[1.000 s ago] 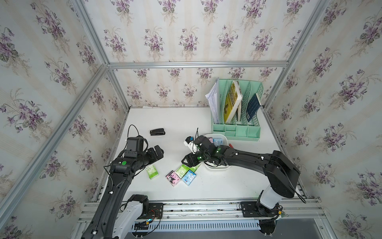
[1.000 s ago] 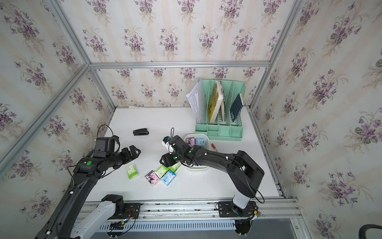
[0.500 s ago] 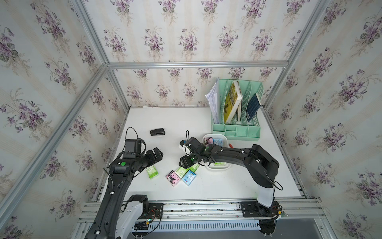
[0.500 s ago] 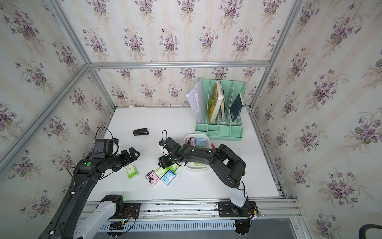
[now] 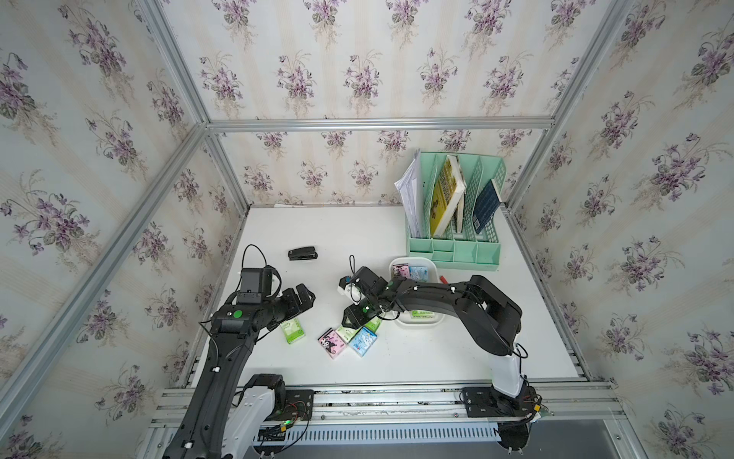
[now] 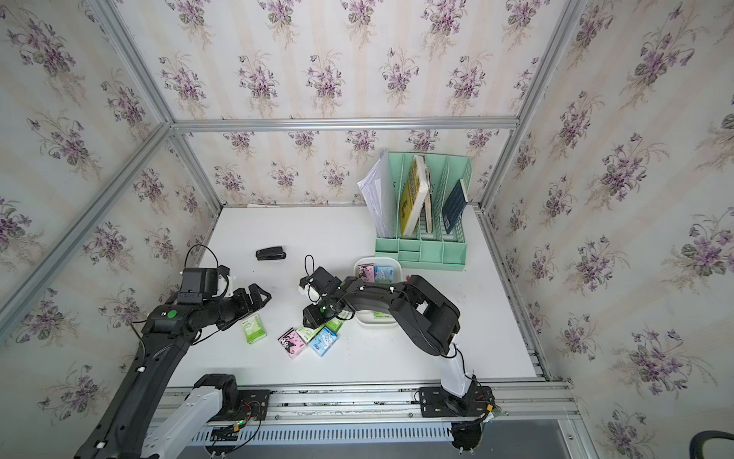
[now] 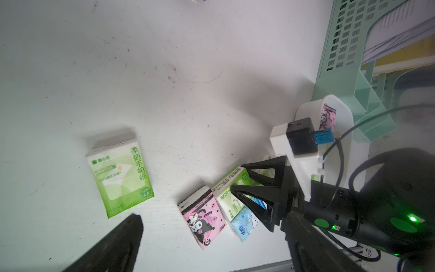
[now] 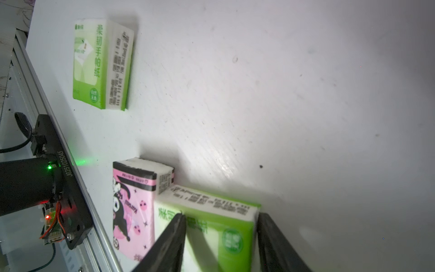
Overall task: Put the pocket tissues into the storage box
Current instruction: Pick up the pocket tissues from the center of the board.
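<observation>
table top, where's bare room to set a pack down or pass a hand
Bare: the far stretch of the table between the stapler and the green organizer; also the near strip between the blue pack and the front rail. Crowded: the right gripper straddles a green pack between the storage box and the pink pack.

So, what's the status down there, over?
Left gripper open, near lone green pack. Right gripper astride clustered green pack, grip unclear. Storage box partly filled. Pink pack touching the clustered one.
</observation>
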